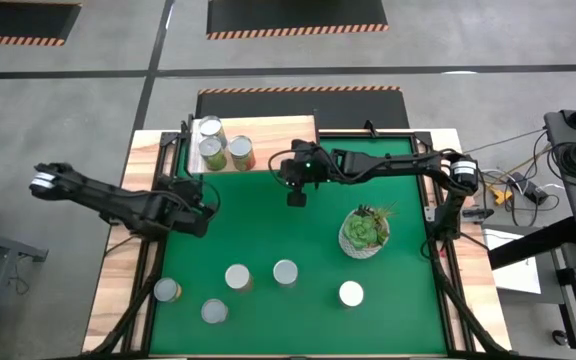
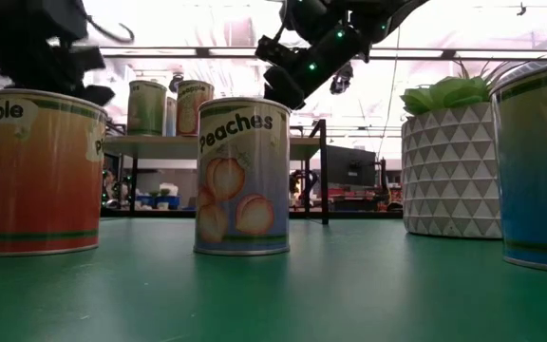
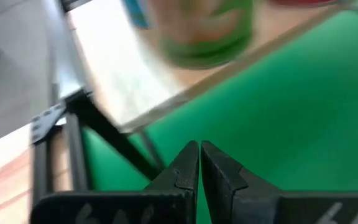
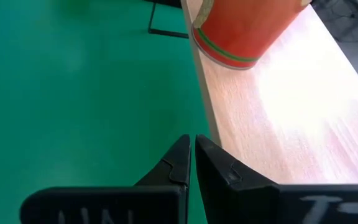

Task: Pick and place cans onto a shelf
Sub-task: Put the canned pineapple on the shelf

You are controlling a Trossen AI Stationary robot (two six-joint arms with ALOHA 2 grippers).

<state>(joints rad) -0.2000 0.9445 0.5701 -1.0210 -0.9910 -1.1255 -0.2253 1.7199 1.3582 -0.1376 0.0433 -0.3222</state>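
The shelf [image 1: 268,135] is a light-wood board on black legs at the mat's far edge. Three cans [image 1: 211,153] stand at its left end. Several more cans [image 1: 237,277] stand upright on the green mat [image 1: 288,230] near its front edge. My left gripper [image 1: 205,207] is shut and empty, over the mat just near of the shelf's left end; its wrist view [image 3: 199,157] shows a green-labelled can [image 3: 204,31] on the shelf ahead. My right gripper [image 1: 296,197] is shut and empty, just near of the shelf's right part; its wrist view [image 4: 192,149] shows a red-orange can [image 4: 247,31] on the board.
A white faceted pot with a green plant [image 1: 364,232] stands on the mat's right half. In the low view an orange can [image 2: 41,171], a Peaches can [image 2: 243,176] and a blue can [image 2: 539,161] stand close to the camera. The shelf's right half [image 4: 278,112] is bare wood.
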